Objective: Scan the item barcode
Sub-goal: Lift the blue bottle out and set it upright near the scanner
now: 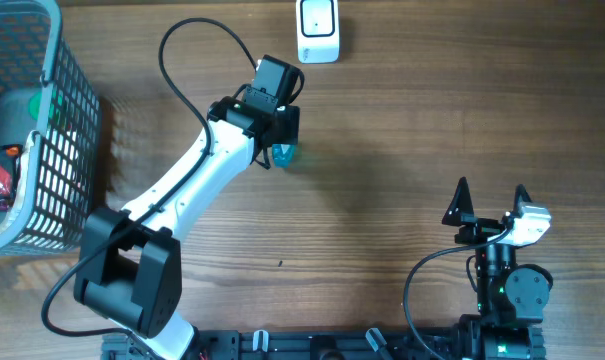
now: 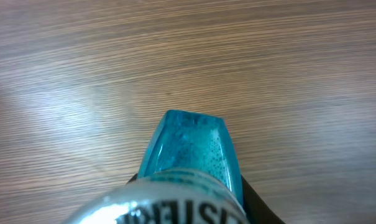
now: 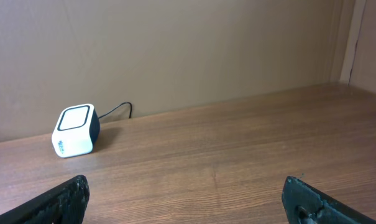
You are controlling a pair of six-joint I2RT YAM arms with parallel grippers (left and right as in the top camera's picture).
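Left gripper (image 1: pixel 280 143) was clamped on the teal bottle (image 2: pixel 191 149), holding it over the table (image 1: pixel 402 130) left of centre, near side of the white scanner (image 1: pixel 318 30) at the far edge. Right gripper (image 1: pixel 490 200) sat near-right, fingers spread wide, holding nothing. Mesh basket (image 1: pixel 52 150) at left edge.

text: partial letters "ISTER" | on: blue bottle (image 2: pixel 191 149) label | scanner (image 3: pixel 76 130) logo: unreadable

Left arm (image 1: pixel 192 175) is shown with a white link, black joint housings and a looped black cable (image 1: pixel 163 55); right arm (image 1: pixel 512 290) is seen black, green-lit, with pointed fingers (image 1: pixel 460 200).
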